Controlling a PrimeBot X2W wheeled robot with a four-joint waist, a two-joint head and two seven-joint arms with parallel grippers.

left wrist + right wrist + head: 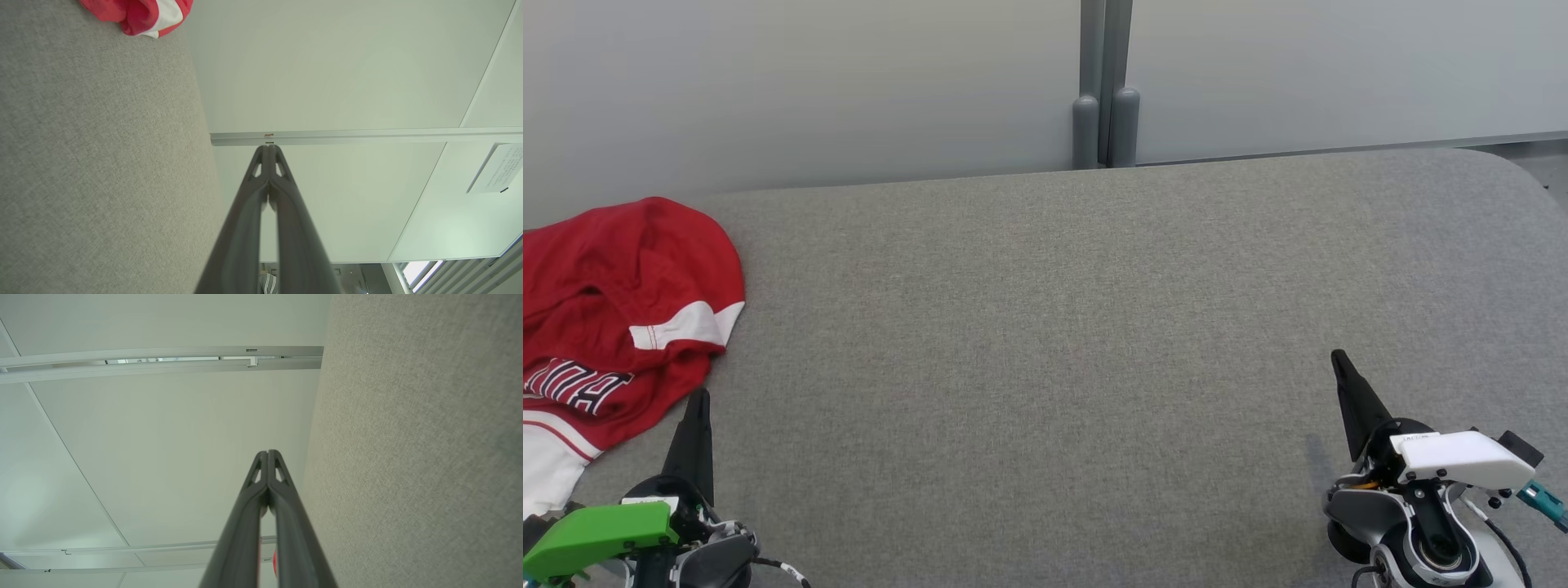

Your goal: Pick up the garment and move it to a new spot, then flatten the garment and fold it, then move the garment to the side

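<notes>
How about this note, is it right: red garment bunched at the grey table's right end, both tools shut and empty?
Wrong end. The head view shows the red garment bunched at the left end of the grey table; the left tool and right tool are shut and empty.

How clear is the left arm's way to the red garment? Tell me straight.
Probably clear, yes. The left gripper, shut, points at the near edge of the red garment on the grey table, with nothing between them. It would need to open its jaws before it could grasp.
</notes>
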